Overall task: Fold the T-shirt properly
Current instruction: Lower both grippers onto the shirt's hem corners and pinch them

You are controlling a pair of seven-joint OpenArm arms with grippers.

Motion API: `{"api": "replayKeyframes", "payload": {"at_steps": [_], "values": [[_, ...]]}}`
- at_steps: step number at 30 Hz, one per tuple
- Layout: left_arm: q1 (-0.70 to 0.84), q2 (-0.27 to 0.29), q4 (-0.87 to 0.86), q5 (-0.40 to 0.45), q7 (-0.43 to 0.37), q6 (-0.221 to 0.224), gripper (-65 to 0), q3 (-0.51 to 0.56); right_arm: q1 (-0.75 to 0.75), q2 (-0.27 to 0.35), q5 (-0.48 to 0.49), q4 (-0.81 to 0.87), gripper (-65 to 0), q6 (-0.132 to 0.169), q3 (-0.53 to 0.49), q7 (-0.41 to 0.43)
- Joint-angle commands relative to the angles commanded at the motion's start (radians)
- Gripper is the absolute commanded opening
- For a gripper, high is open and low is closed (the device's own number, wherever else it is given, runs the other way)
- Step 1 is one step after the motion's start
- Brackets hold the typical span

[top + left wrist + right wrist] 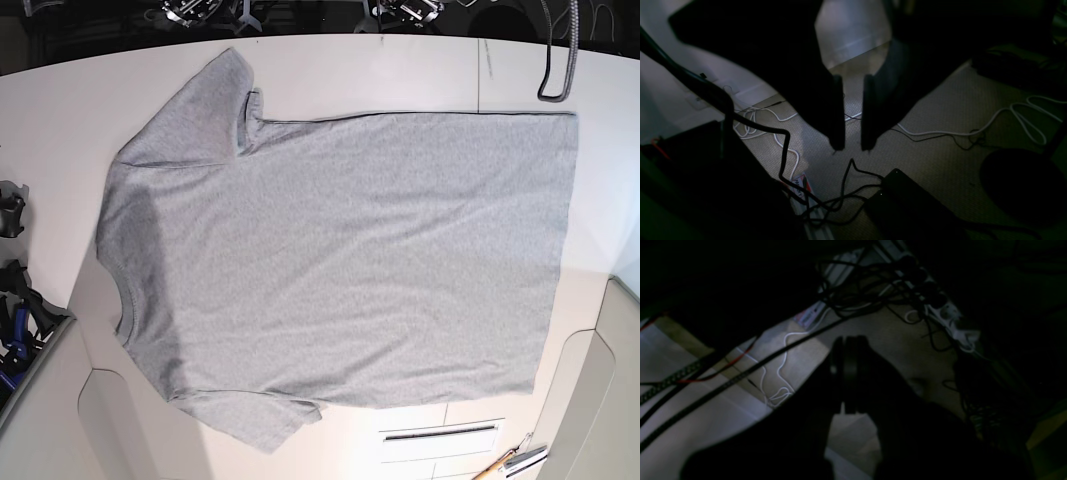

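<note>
The heather-grey T-shirt lies spread flat on the white table, plain side up, with the neck at the left and the hem at the right. One sleeve points to the far left corner and the other to the near edge. Neither gripper shows in the base view. In the left wrist view my left gripper hangs over carpeted floor, its jaws a narrow gap apart and empty. In the right wrist view my right gripper has its fingers pressed together, empty, over floor.
White and black cables and a black box lie on the carpet. A power strip with tangled cords lies on the floor. A looped cable hangs into view at the far right, and on the table are small tools at the near right.
</note>
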Motion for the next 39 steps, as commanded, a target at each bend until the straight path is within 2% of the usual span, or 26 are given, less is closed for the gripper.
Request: {"api": "replayKeyframes", "payload": {"at_steps": [3,4,7,9,11,15,20,24,27,29,37,39], "values": [[0.004,-0.004,0.012,-0.001,0.019,-0.074,-52.5,0.000,-0.003,0.000,0.000,0.000,-65.0,0.001,0.000,-0.001],[0.006,-0.006,0.019,-0.001,0.031,-0.100,-52.5,0.000,-0.003,0.000,0.000,0.000,-65.0,0.011,0.000,-0.003],[0.034,-0.011,0.061,-0.001,0.047,-0.179,-52.5,0.000,-0.007,0.004,0.000,0.000,-65.0,0.084,0.000,-0.003],[0.067,-0.020,0.105,-0.002,0.061,-0.187,-52.5,0.000,-0.019,0.006,0.000,0.005,-65.0,0.127,0.000,-0.003],[0.107,-0.031,0.159,-0.002,0.064,-0.186,-52.5,-0.005,-0.038,0.011,0.000,0.014,-65.0,0.154,0.000,-0.003],[0.192,-0.070,0.302,-0.002,0.064,-0.186,-52.5,-0.047,-0.099,0.039,0.023,0.075,-65.0,0.161,0.000,-0.003],[0.304,-0.113,0.505,-0.002,0.064,-0.187,-52.5,-0.169,-0.200,0.107,0.113,0.232,-65.0,0.166,0.000,-0.003],[0.381,-0.141,0.654,-0.002,0.079,-0.232,-52.5,-0.268,-0.286,0.177,0.177,0.396,-65.0,0.187,0.000,-0.003],[0.444,-0.156,0.753,-0.041,0.095,-0.230,-52.5,-0.339,-0.358,0.229,0.199,0.520,-65.0,0.189,0.000,-0.005],[0.488,-0.156,0.818,-0.074,0.113,-0.230,-52.5,-0.386,-0.408,0.266,0.209,0.604,-65.0,0.191,0.000,-0.012],[0.670,-0.156,1.109,-0.077,0.128,-0.230,-52.5,-0.514,-0.608,0.406,0.210,0.950,-65.0,0.190,0.000,-0.027],[0.716,-0.156,1.193,-0.088,0.136,-0.230,-52.5,-0.533,-0.650,0.430,0.247,1.048,-65.0,0.189,0.007,-0.060]]}}
